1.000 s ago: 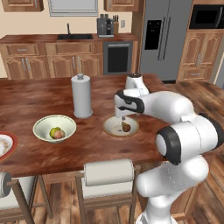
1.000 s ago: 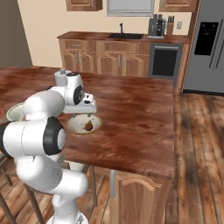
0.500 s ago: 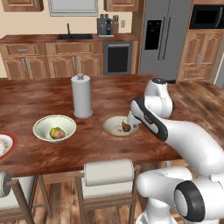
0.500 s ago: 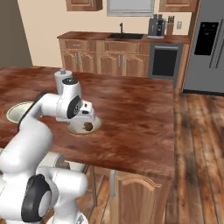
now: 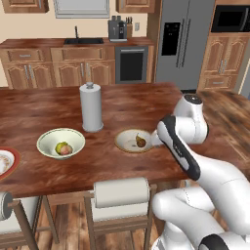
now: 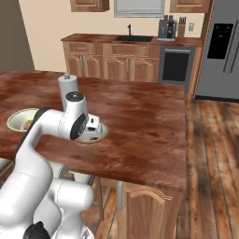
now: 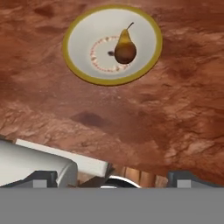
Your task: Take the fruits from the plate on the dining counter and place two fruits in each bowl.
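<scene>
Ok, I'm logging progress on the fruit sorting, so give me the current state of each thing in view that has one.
Gripper: open, holding nothing, drawn back from the tan-rimmed bowl.
Tan-rimmed bowl: upright on the dining counter, one fruit inside.
Brown pear: lying in the tan-rimmed bowl.
Cream bowl: upright, holds a yellow-green fruit and a reddish fruit.
Plate: at the frame edge, contents unclear.
Paper towel roll: standing upright.

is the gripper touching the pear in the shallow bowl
Apart. In the hand view the pear lies in the shallow bowl, with bare counter between it and the gripper.
</scene>
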